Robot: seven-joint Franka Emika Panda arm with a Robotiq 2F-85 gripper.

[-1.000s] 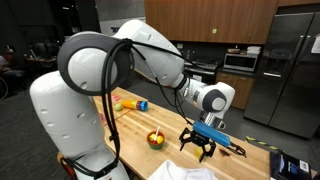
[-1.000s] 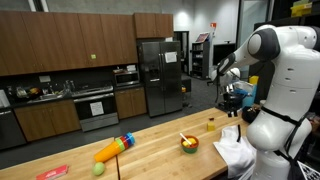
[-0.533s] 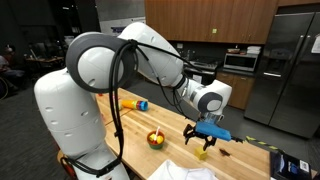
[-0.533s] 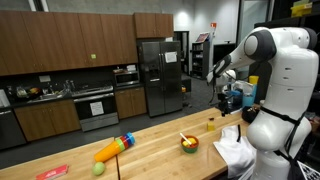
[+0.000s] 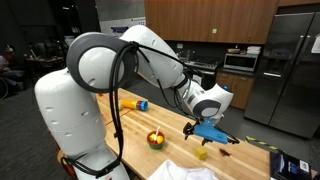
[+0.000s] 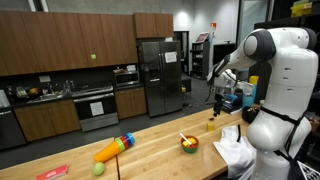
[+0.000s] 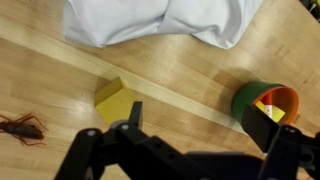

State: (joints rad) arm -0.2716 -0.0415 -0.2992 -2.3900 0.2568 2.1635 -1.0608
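The gripper [image 5: 204, 141] hangs low over the wooden bench [image 5: 135, 122]. Its jaws are spread wide and hold nothing. The thing nearest to it is a small yellow block [image 5: 203, 154], which lies flat on the bench just beside a green bowl [image 5: 155, 139], on the bowl's side away from the robot's white base, and not touching it.

In the wrist view the block [image 7: 117, 100] shows at the tip of 1 finger [image 7: 133, 115] rather than midway between the 2, so the gripper [image 7: 200, 135] sits off-centre, shifted toward the bowl [image 7: 262, 102]. Whether that finger touches the block I cannot tell. The bowl stands upright and has an orange inside with something yellow in it. Bare wood separates it from the block.

A crumpled white cloth [image 7: 155, 20] lies near the bowl and spreads past both bowl and block. In an exterior view the cloth [image 6: 235, 150] reaches the bench edge in front of the robot's body. A small dark reddish thing with thin legs [image 7: 22, 128] rests well beyond the block from the bowl – a toy cockroach.

Well apart from the bowl, along the bench, lie a stack of coloured nesting cups, a green ball [image 6: 98, 169] and a flat red piece [image 6: 52, 172].
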